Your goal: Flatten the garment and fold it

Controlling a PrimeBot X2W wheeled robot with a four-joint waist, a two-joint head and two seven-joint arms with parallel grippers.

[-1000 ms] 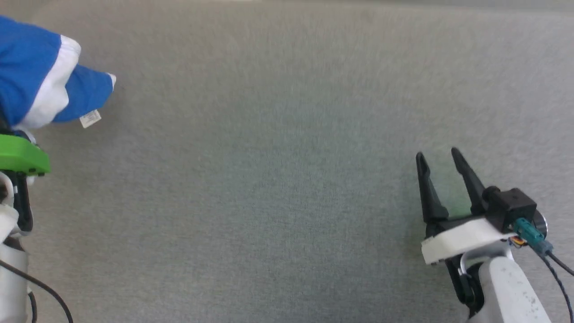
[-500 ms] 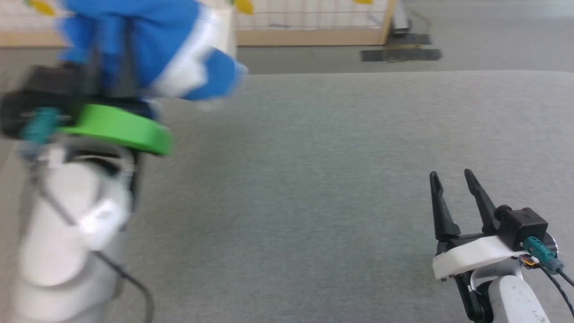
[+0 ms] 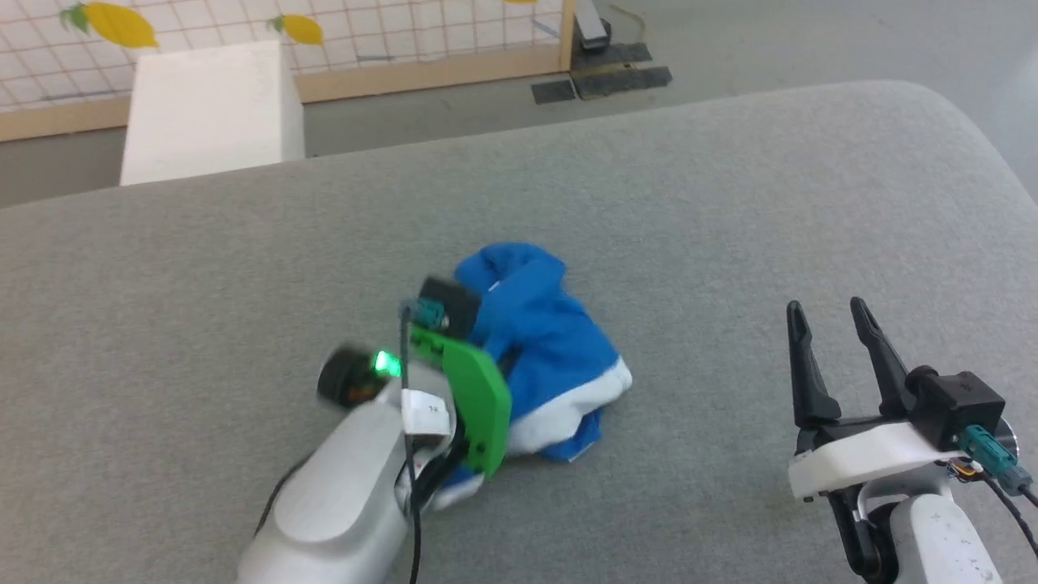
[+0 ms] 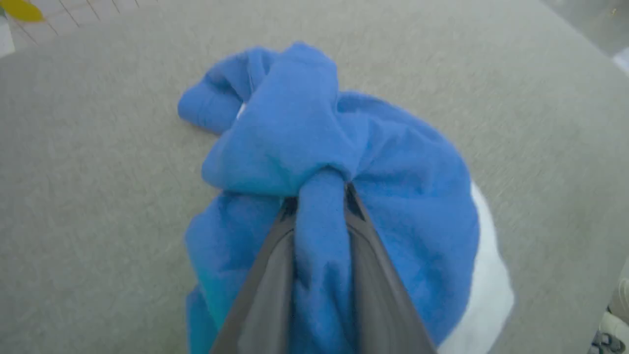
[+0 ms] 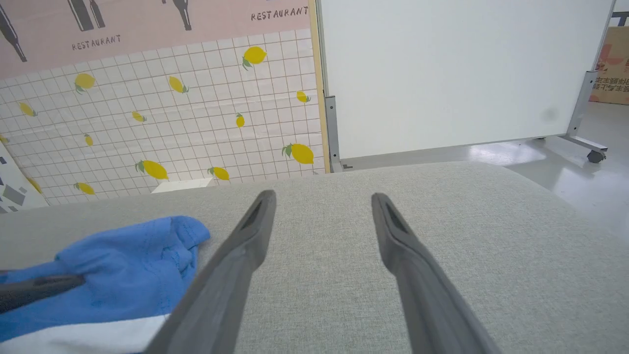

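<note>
The garment is a bright blue bundle with a white band, lying crumpled in the middle of the grey padded surface. In the left wrist view my left gripper is shut on a twisted fold of the blue garment, with fabric pinched between both fingers. In the head view its fingers are buried in the cloth behind the green wrist plate. My right gripper stands open and empty at the lower right, apart from the garment. Its wrist view shows the same open gripper with the garment to its left.
Beyond the surface's far edge stand a white box, a lemon-patterned tiled panel and a white board on wheels. The surface rounds off at the right corner.
The head camera has tilted up and shifted. My left arm has swung from the far left toward the middle and brought the raised garment down onto the surface. The right gripper has stayed open.
</note>
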